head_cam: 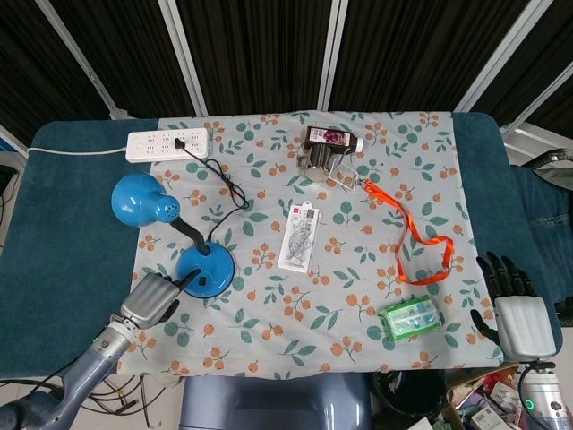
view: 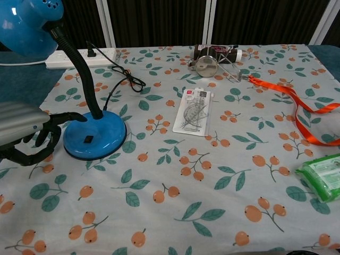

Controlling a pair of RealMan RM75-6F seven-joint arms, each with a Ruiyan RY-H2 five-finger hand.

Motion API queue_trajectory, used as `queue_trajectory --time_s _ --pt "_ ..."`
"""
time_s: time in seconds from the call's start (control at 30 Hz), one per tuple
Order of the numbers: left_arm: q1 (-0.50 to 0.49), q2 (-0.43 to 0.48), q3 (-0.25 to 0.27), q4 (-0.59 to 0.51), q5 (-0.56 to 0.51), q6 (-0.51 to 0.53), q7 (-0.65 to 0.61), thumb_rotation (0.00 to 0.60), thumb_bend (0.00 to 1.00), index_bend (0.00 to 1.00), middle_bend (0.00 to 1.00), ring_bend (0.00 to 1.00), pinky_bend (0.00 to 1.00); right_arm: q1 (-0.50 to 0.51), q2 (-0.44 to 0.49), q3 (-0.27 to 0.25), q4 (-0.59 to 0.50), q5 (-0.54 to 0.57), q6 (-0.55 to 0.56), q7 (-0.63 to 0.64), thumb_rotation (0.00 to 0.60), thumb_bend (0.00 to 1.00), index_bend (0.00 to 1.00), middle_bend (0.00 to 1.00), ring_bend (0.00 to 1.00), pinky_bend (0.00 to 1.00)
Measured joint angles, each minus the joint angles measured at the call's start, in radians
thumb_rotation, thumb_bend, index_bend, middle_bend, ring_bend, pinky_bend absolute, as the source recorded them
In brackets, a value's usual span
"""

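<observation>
A blue desk lamp stands at the cloth's left side, its round base (head_cam: 206,266) (view: 95,139) under a black gooseneck and blue shade (head_cam: 139,199) (view: 24,24). My left hand (head_cam: 148,300) (view: 24,133) sits just left of the base, most fingers curled in, holding nothing. One finger (view: 74,117) reaches out over the base's far left rim; whether it touches is unclear. A small black switch (view: 87,139) shows uncovered on the base. My right hand (head_cam: 515,305) lies at the table's right edge with its fingers spread, empty.
The lamp's cord runs to a white power strip (head_cam: 168,143) (view: 79,57) at the back left. A packaged ruler set (head_cam: 300,236) (view: 195,111) lies mid-cloth. A dark bottle (head_cam: 331,138) and metal piece (view: 206,65) sit at the back, an orange lanyard (head_cam: 421,242) and a green pack (head_cam: 412,318) on the right.
</observation>
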Motion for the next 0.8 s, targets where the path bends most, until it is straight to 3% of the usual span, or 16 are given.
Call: queue_trajectory --time_s 0.17,0.37,0.6,0.8 --pt "0.021 0.047 -0.003 -0.066 0.006 0.049 -0.005 0.6 0.32 0.04 0.16 0.13 0.19 0.0 -0.001 -0.001 -0.001 -0.002 0.0 -0.002 0.6 0.2 0.01 0.02 0.03 0.14" --pt "0.073 0.151 0.015 -0.174 0.063 0.163 -0.037 0.6 0.3 0.04 0.09 0.02 0.07 0.0 -0.001 -0.002 0.0 -0.007 0.002 -0.004 0.6 0.2 0.01 0.02 0.03 0.14" --pt "0.174 0.224 0.049 -0.208 0.133 0.341 -0.122 0.6 0.29 0.04 0.08 0.02 0.06 -0.001 -0.001 -0.003 0.0 -0.008 0.004 -0.004 0.6 0.2 0.01 0.02 0.03 0.14" --pt "0.278 0.26 0.058 -0.158 0.142 0.485 -0.248 0.6 0.3 0.07 0.08 0.02 0.06 -0.001 -0.002 -0.003 0.0 -0.007 0.004 -0.003 0.6 0.2 0.01 0.02 0.03 0.14"
